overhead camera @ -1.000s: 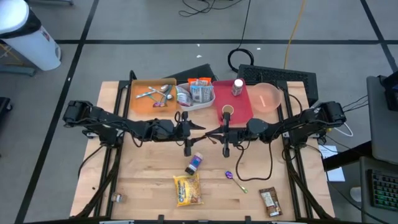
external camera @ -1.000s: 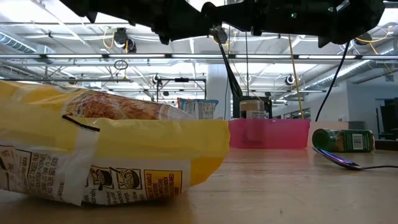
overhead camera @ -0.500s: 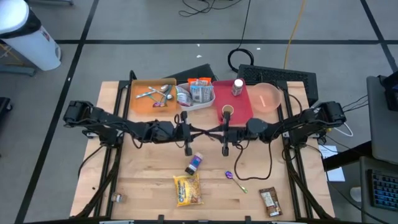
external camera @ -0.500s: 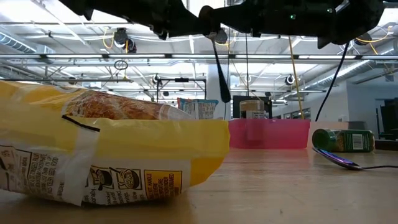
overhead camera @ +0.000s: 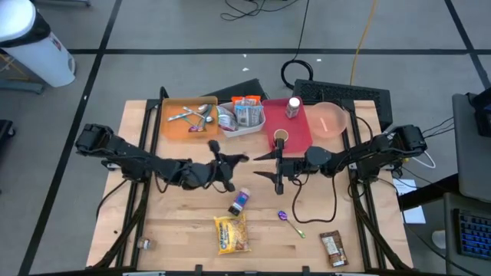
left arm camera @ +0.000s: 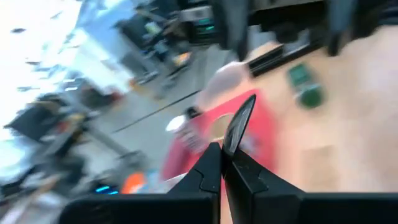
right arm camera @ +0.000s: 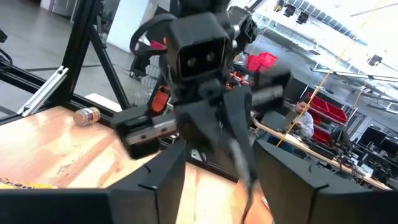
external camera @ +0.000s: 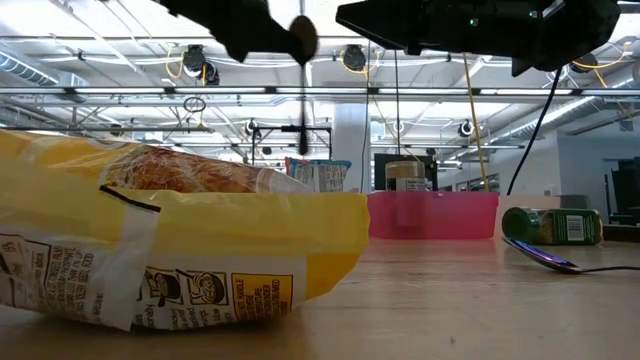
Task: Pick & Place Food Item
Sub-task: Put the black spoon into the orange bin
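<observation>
Left jaws [overhead camera: 232,160] closed on a spoon, above counter [overhead camera: 176,230] centre. Right jaws [overhead camera: 265,164] spread, empty, facing left pair. Yellow snack bag [overhead camera: 232,233] flat near counter's front edge; spice jar [overhead camera: 240,202] lying just behind it.

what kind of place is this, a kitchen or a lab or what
Most likely a robotics lab or workshop, not a kitchen. A wooden table stands on a bare concrete floor with cables trailing behind it, and the low view shows exposed ceiling trusses and industrial lights.
</observation>
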Controlling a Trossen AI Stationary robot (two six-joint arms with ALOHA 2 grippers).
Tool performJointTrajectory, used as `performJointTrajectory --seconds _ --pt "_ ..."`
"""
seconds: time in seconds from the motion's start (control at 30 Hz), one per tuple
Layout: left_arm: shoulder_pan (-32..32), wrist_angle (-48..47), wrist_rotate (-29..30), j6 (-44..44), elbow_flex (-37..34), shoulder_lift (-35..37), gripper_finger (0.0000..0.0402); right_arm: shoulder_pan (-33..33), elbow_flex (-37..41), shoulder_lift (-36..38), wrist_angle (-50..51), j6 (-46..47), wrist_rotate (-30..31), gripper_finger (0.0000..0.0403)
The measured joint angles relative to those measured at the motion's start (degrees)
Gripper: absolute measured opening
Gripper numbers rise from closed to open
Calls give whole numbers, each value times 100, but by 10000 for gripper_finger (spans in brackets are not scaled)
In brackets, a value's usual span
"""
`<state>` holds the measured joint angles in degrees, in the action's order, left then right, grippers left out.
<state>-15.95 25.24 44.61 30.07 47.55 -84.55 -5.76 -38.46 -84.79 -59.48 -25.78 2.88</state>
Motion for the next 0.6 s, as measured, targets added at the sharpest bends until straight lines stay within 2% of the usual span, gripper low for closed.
performJointTrajectory --seconds 0.13,0.23,0.33,0.47,0.6 --pt "-290 -429 1323 300 -7 298 5 0 0 0 -4 0 8 203" --pt "-416 -1055 1832 159 -7 600 4 0 0 0 -4 1 13 207" --pt "-473 -2025 1981 -400 -9 1031 4 2 0 0 -4 2 15 206" --pt "-396 -3518 1865 -1421 -9 1690 4 2 0 0 -4 2 24 202" --pt "-240 -4053 1439 -1769 -152 2250 3 2 0 0 -4 2 24 203"
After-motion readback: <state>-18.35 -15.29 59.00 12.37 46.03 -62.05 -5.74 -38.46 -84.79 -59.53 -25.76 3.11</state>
